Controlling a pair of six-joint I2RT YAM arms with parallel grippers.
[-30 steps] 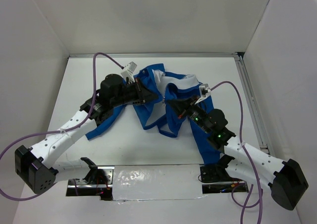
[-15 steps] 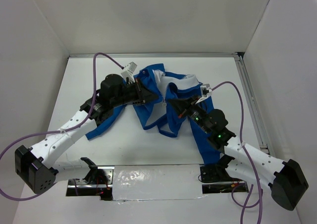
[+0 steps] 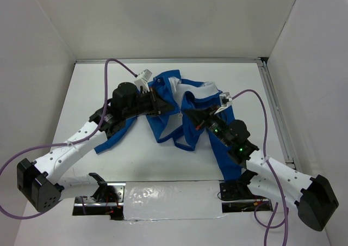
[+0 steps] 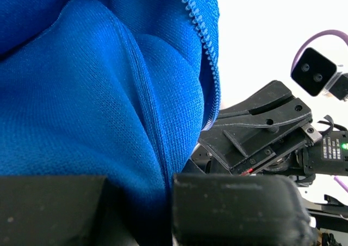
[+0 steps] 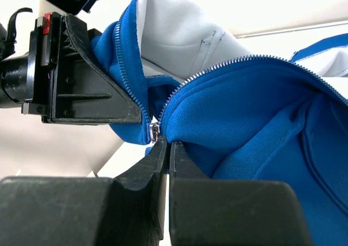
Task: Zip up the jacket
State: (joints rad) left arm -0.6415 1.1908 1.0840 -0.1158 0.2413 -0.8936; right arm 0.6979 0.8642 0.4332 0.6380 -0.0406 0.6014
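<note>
Jacket [image 3: 191, 127], bright blue with white lining, is seen crumpled and open at the centre of the white table [image 3: 136, 159], between the two arms. One front edge is clamped by the left gripper [image 3: 167, 109], at 9 o'clock from the zip's meeting point. The right gripper [image 5: 166, 143], reaching in from 4 o'clock overhead, is pressed shut on the cloth just under the zipper slider [image 5: 154, 129]; whether the pull tab itself is pinched cannot be told. From the slider, two rows of teeth [image 5: 120, 55] are spread toward 12 and 2 o'clock in the right wrist view. The right gripper is judged nearer the slider, so the pull is expected along that axis, away from the left grip.
</note>
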